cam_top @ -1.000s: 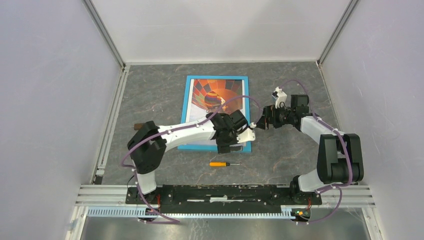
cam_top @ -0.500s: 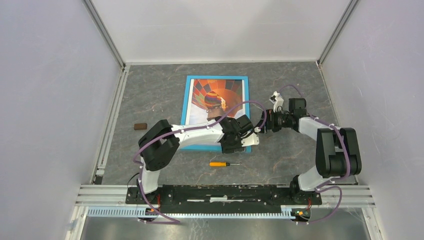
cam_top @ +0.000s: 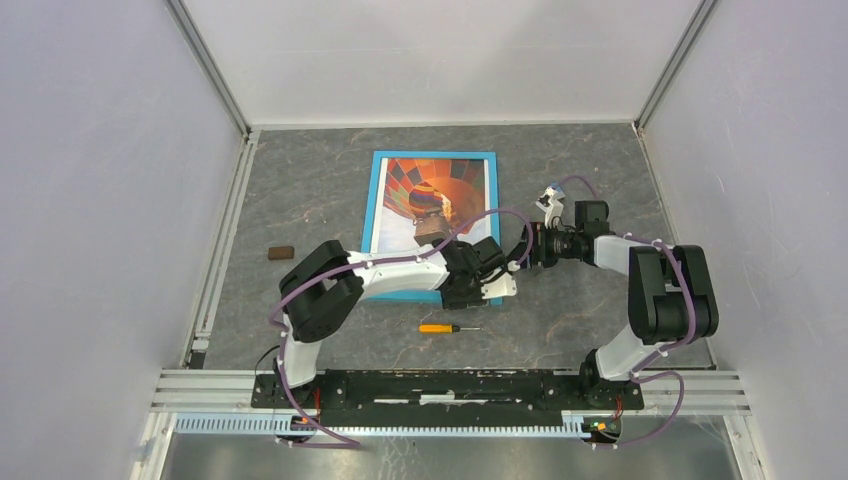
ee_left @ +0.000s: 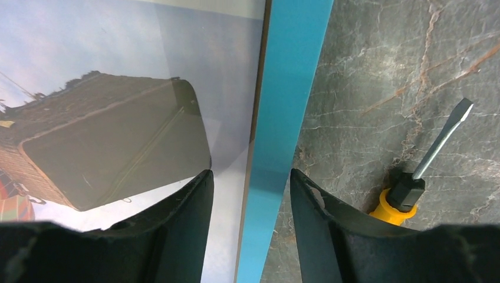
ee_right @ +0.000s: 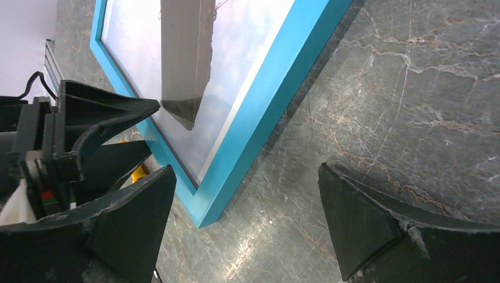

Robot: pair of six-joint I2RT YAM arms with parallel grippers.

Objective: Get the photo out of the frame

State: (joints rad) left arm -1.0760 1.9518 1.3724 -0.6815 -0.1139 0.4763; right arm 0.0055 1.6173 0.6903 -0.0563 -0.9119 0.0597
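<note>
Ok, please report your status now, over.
Left end effector open, straddling near border of thin bright-blue rectangular frame. Right end effector open beside the frame. Rectangular hot-air-balloon photo inside, not removed. Yellow-handled screwdriver nearby, not blocking.

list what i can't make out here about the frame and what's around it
- Top view: the frame's near right corner, covered by the left arm's wrist.
- Left wrist view: whether the left jaws touch the blue border they straddle.
- Left wrist view: most of the screwdriver's yellow handle, behind one jaw.
- Top view: the small brown object, too small to identify.
- All views: the frame's back, facing the table.
</note>
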